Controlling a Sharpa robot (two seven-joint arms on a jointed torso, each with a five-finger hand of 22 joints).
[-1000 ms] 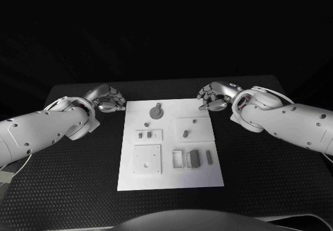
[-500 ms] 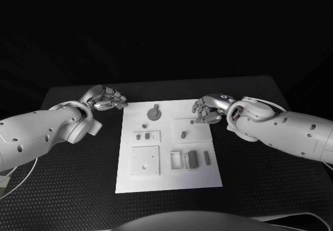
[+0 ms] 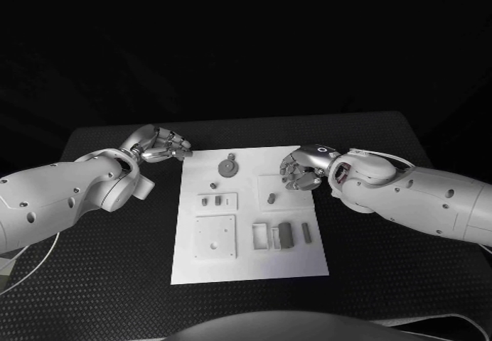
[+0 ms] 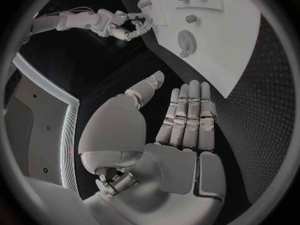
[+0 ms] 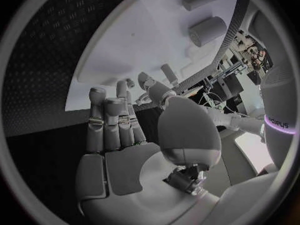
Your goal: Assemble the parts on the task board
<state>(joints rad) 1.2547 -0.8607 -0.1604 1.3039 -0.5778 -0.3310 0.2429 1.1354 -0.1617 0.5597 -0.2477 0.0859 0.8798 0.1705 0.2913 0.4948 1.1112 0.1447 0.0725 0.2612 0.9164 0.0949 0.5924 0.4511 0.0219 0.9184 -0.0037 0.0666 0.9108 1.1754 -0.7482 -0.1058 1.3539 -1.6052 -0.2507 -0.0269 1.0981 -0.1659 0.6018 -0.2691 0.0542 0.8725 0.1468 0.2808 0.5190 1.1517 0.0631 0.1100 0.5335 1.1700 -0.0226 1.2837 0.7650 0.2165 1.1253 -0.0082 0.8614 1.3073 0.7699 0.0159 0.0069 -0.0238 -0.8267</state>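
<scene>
Looking down from the head: white rectangular task board lies mid-table, small grey parts on it. Right hand hovers at its right edge, fingers curled, apparently empty. Left wrist: left hand flat, fingers together, holding nothing, beside the board's corner.

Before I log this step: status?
Both hands empty: left hand off the task board's far left corner, right hand over its right edge. Parts untouched. Nothing in the way.
</scene>
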